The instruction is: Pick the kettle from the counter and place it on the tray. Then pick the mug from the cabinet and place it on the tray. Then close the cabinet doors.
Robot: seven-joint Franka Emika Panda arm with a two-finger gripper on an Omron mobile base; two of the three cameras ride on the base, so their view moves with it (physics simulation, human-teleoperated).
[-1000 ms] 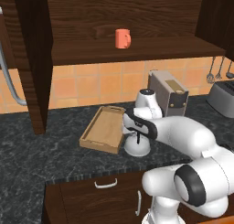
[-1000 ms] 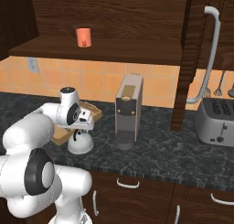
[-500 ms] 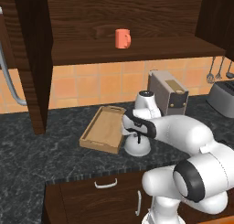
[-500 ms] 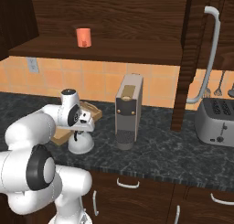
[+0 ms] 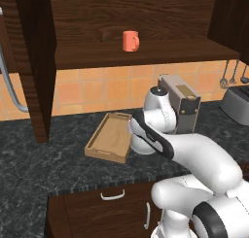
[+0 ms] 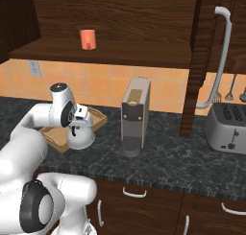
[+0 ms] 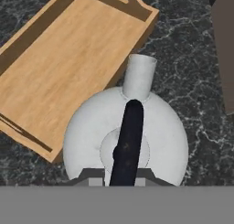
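Early in the task. Kettle (image 7: 125,136) slightly off the surface (image 5: 58,164), beside the tray's (image 7: 68,58) right rim, not yet on it. Pincer (image 6: 76,129) right over its handle; gripping it. Mug (image 5: 130,41) on the cabinet (image 5: 146,18) shelf, doors open.

The kettle (image 7: 155,127) presented a smooth, matt silvery-white body with a matt black handle. The tray (image 7: 59,63) was light wood, grain visible, unglossed. The counter (image 7: 192,81) showed dark, speckled, marble-like stone. The cabinet (image 5: 146,13) appeared as dark-brown wood grain. The mug (image 5: 130,41) looked smooth, matt orange-red.
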